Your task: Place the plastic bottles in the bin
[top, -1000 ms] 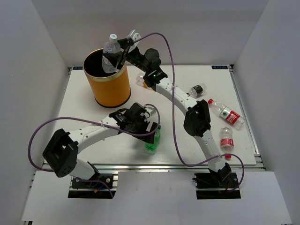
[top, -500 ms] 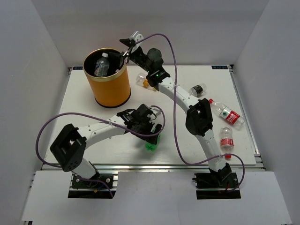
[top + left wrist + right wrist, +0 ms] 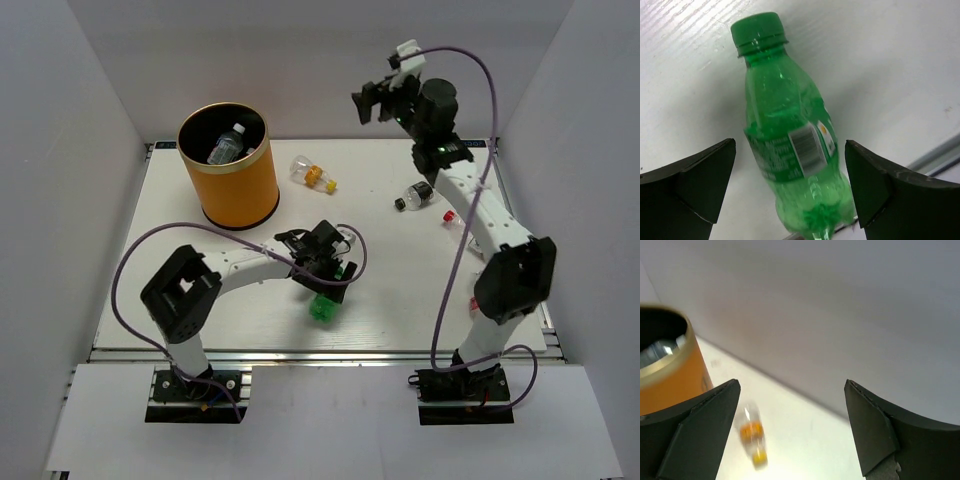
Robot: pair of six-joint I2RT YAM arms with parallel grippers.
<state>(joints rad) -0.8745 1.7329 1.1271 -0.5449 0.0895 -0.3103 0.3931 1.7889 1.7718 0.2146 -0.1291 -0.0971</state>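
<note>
The orange-yellow bin (image 3: 240,190) stands at the back left with a clear white-capped bottle (image 3: 226,143) inside. The green bottle (image 3: 322,308) lies near the table's front middle. My left gripper (image 3: 335,278) is low over it. In the left wrist view the green bottle (image 3: 785,145) lies between my open fingers (image 3: 695,185), and I see no contact. My right gripper (image 3: 372,100) is open and empty, high at the back. The right wrist view shows the bin (image 3: 670,375) and the yellow-capped bottle (image 3: 752,437) below. The yellow-capped bottle (image 3: 312,174) and dark-labelled bottle (image 3: 418,195) lie on the table.
A red cap (image 3: 447,214) peeks out beside the right arm (image 3: 490,225), which hides the rest of that bottle and the table's right side. White walls enclose the table on three sides. A metal rail (image 3: 320,350) runs along the front edge.
The right gripper let the clear bottle drop into the bin, then swung to the right, empty. The left gripper shifted right over the green bottle.
</note>
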